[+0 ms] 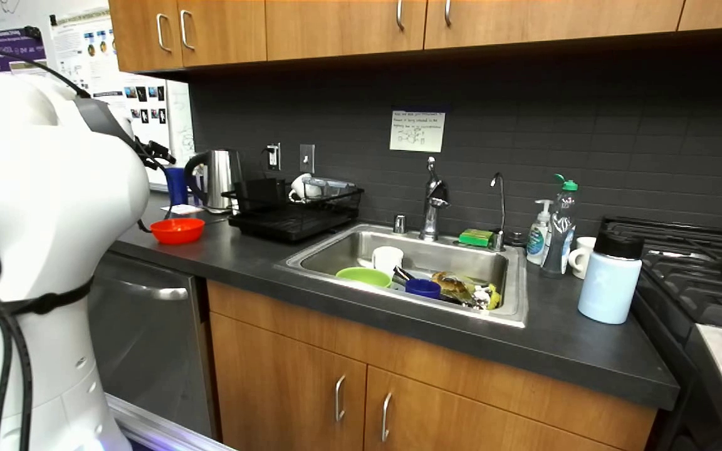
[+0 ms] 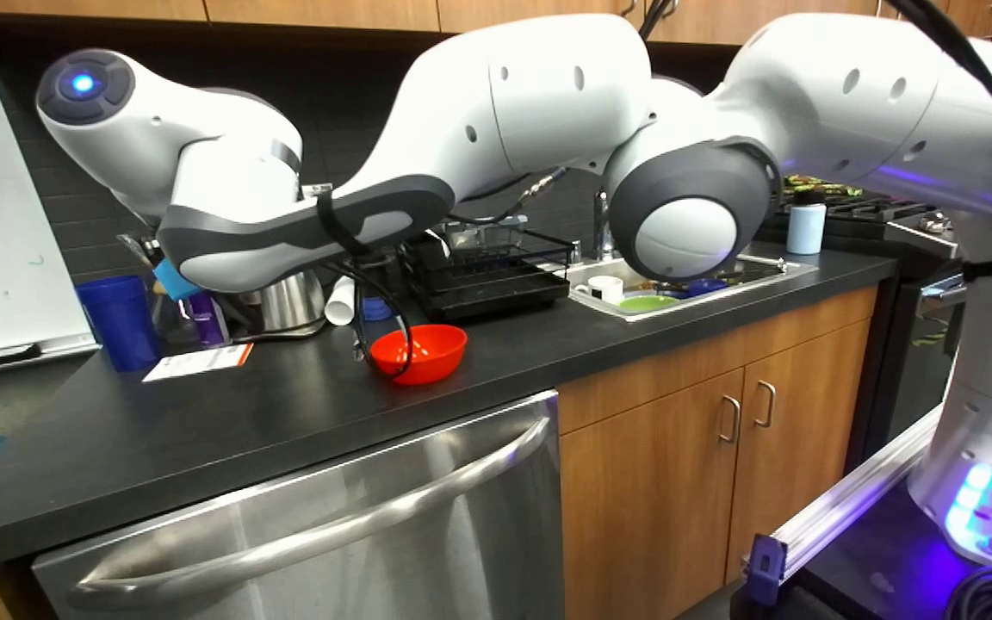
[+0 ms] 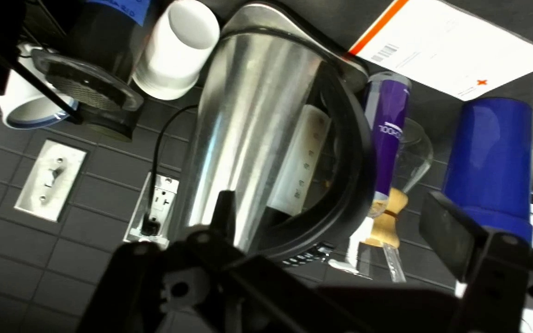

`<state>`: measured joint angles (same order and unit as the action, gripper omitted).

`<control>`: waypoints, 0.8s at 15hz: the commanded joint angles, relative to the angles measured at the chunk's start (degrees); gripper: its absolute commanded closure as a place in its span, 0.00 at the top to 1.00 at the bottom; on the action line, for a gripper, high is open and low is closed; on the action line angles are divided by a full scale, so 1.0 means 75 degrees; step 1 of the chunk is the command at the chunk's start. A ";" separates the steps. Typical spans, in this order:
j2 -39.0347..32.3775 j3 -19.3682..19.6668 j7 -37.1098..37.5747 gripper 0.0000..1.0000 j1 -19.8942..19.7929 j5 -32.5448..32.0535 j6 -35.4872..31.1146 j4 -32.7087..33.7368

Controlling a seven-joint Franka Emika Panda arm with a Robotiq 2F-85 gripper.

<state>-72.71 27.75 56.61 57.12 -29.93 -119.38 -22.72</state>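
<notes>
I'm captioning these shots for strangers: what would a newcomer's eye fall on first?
Probably the big white arm, spanning an exterior view above the dark counter. Next, likely the bright red bowl on that counter, near the black dish rack. In the wrist view, the steel kettle dominates the middle, with the gripper in front of it, jaws wide apart.

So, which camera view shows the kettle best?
The wrist view: the kettle is large there, its handle and level window plain. In an exterior view the kettle is small but its handle shows; in an exterior view the arm covers the upper part of the kettle.
</notes>
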 commanded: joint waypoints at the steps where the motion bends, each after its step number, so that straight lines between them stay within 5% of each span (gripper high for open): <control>1: 0.0046 0.0335 0.0298 1.00 -0.0049 -0.0225 0.0339 -0.0098; 7: -0.0023 0.0637 0.0481 1.00 -0.0173 -0.0197 0.0702 -0.0245; 8: -0.0711 0.0331 0.0200 1.00 -0.0631 -0.0253 0.1335 0.1164; 9: -0.0081 0.0638 0.0481 1.00 -0.0223 -0.0195 0.0946 -0.0184; 12: -0.0149 0.0697 0.0511 1.00 -0.0274 -0.0188 0.1134 -0.0173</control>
<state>-74.02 31.85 59.41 54.83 -30.59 -112.34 -23.17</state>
